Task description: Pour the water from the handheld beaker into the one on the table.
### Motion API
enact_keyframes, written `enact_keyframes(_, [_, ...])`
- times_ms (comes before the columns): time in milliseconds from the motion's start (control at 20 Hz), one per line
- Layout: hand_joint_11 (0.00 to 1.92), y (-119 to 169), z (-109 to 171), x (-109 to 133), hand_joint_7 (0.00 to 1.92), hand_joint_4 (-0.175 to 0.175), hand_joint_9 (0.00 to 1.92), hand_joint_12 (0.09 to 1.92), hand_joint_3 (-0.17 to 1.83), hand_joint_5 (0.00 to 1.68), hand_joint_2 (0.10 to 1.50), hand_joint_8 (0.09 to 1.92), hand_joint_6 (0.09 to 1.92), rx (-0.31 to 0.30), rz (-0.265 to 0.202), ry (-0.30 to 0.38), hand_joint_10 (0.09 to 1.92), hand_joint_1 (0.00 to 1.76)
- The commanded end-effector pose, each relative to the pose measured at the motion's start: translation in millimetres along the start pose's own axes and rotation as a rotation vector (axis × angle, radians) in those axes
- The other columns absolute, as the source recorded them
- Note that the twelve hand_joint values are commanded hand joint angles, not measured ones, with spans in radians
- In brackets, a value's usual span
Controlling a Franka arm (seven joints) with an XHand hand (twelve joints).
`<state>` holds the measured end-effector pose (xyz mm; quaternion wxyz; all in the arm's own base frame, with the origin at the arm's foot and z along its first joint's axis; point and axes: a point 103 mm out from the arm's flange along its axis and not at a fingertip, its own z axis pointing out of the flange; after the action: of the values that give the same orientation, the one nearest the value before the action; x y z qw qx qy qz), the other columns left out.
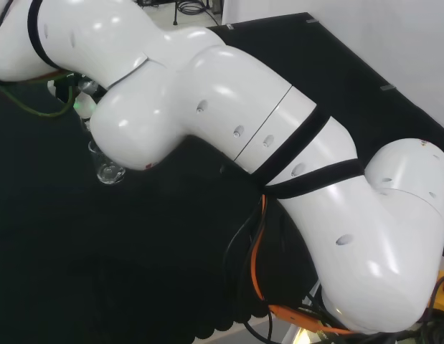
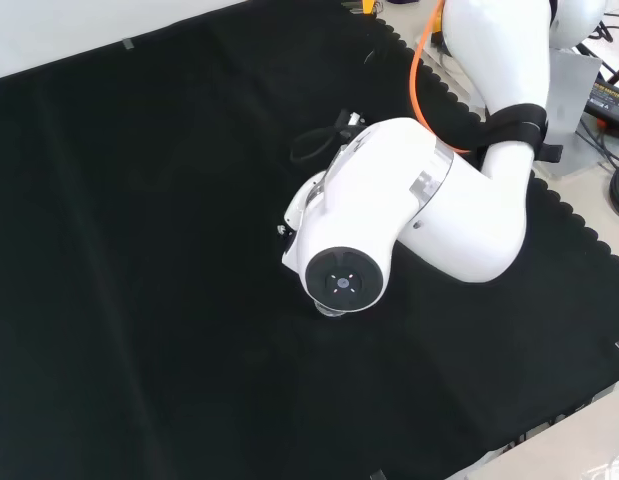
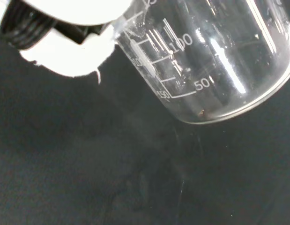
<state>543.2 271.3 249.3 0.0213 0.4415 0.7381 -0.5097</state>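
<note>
I see a clear beaker (image 3: 215, 56) with printed scale marks against the hand (image 3: 65, 42); its grip I cannot tell. Open black bench (image 2: 139, 250) all round.

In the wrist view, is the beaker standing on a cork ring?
No. The beaker hangs tilted above bare black cloth, with no ring beneath its base.

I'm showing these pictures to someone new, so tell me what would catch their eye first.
First, the arm's big white links, sweeping across the head view from the right and standing out against the black cloth. Next, in the wrist view, a clear graduated beaker looms close and tilted, with a white part of the hand against its wall. In the head view, a small piece of clear glassware peeks out above the cloth just left of the arm.
</note>
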Motion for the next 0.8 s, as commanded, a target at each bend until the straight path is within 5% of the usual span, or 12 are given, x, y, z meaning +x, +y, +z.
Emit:
enact_keyframes(50, [1.12,-3.0,20.4,-4.4,1.66,0.175,1.57,0.9,0.73,1.25,0.63,0.09,0.75,-0.031,-0.054,0.067,0.09,1.12])
enact_keyframes(800, [1.12,-12.8,37.4,-30.3,1.66,0.175,1.57,0.9,0.72,1.25,0.64,0.09,0.75,-0.228,-0.124,0.23,0.09,1.12])
